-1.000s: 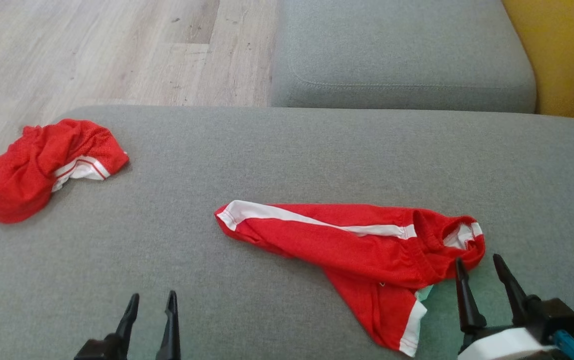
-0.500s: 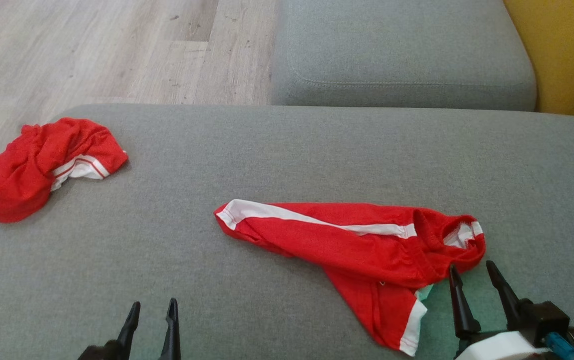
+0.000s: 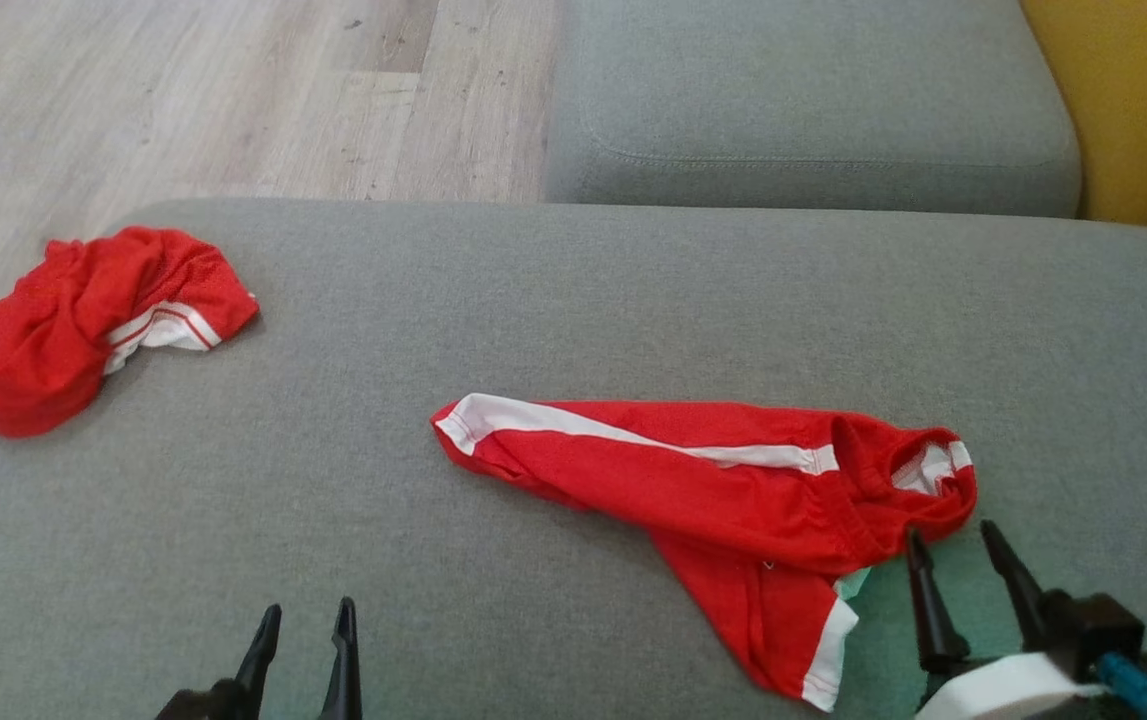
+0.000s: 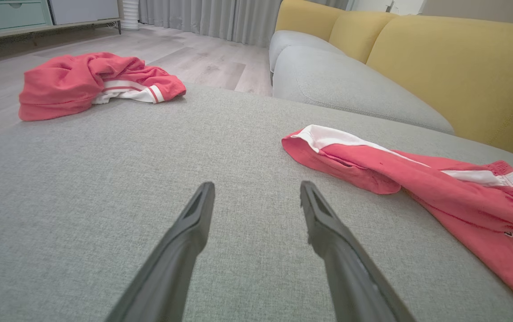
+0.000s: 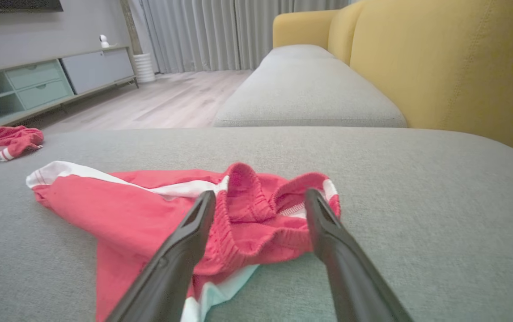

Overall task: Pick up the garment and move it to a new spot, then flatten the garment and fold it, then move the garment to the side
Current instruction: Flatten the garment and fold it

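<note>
While spread and empty, left fingers (image 3: 258, 650) and right fingers (image 3: 930, 610) over grey cushion (image 3: 533, 300), wood floor (image 3: 183, 100) beyond.

2 red garments are counted: 1 stretched-out garment (image 3: 693, 480) and 1 crumpled garment (image 3: 63, 330). 2 grey cushions are seen, the near cushion (image 3: 583, 300) and the far cushion (image 3: 803, 100). 2 grippers are counted, the left gripper (image 3: 308, 605) and the right gripper (image 3: 951, 530), each with 2 fingers. Perhaps 3 yellow back cushions (image 4: 453, 67) are made out, their seams being blurred.
</note>
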Motion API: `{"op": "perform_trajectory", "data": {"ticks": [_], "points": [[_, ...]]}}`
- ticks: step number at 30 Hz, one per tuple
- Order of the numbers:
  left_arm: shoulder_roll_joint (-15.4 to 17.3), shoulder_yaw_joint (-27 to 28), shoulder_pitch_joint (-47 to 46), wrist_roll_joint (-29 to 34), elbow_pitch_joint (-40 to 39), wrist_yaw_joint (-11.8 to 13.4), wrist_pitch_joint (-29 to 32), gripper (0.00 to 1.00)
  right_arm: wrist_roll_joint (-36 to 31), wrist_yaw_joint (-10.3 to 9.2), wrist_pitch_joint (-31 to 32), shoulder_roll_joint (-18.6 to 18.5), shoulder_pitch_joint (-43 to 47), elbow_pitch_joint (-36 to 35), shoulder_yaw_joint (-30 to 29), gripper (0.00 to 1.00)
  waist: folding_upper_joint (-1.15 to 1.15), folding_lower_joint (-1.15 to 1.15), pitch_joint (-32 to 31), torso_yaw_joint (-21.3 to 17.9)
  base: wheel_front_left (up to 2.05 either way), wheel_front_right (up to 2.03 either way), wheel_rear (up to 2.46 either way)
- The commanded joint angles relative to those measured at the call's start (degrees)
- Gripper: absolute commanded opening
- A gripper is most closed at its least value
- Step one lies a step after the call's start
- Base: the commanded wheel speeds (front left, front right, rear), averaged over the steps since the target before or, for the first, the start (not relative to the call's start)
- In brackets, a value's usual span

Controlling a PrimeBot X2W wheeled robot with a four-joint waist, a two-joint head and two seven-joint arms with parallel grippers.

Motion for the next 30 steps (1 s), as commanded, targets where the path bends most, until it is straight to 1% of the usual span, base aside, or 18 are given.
{"op": "perform_trajectory", "data": {"ticks": [1,4,7,11,15,19,24,30], "points": [[1.01,1.80,-3.29,-0.20,-1.36,0.06,-0.41,1.00,-0.42,0.43,0.76,-0.40,-3.60,-1.75,0.43,1.00,0.00,0.00,0.17,0.08,0.00,0.00,0.00],[0.89,1.48,-3.65,0.09,-1.62,0.23,-0.37,1.00,-0.81,0.43,4.67,-0.40,-5.64,-2.13,-0.44,1.00,0.00,0.00,0.56,0.37,0.00,0.00,0.00],[0.90,1.42,-3.89,0.16,-1.90,0.43,-0.28,1.00,-0.94,0.43,9.79,-0.40,-8.16,-2.75,0.12,1.00,0.00,0.00,1.05,0.81,0.00,0.00,0.00],[0.79,1.47,-4.32,0.10,-1.49,0.09,-0.54,1.00,-1.70,0.43,16.98,-0.40,-11.53,-3.33,1.21,1.00,0.00,0.00,1.93,1.62,0.00,0.00,0.00],[0.02,0.87,-4.56,0.36,-1.76,0.30,-0.64,1.00,-2.44,0.43,24.56,-0.40,-14.35,-2.33,2.01,1.00,0.00,0.00,2.91,2.86,0.00,0.00,0.00],[-0.47,0.54,-5.02,0.33,-1.43,0.01,-0.76,1.00,-2.02,0.43,30.56,-0.44,-16.52,-0.65,2.78,1.00,0.00,0.00,4.17,4.33,0.00,0.00,0.00],[-0.99,0.44,-5.53,0.38,-0.84,-0.28,-1.07,1.00,-1.54,0.43,34.50,-1.34,-19.02,1.66,2.47,1.00,0.00,0.00,5.68,5.84,0.00,0.00,0.00],[-1.42,0.58,-6.02,0.47,0.15,-0.82,-1.47,1.00,-0.52,0.43,36.54,-1.61,-20.81,3.61,1.47,1.00,0.00,0.00,6.59,6.96,0.00,0.00,0.00]]}}
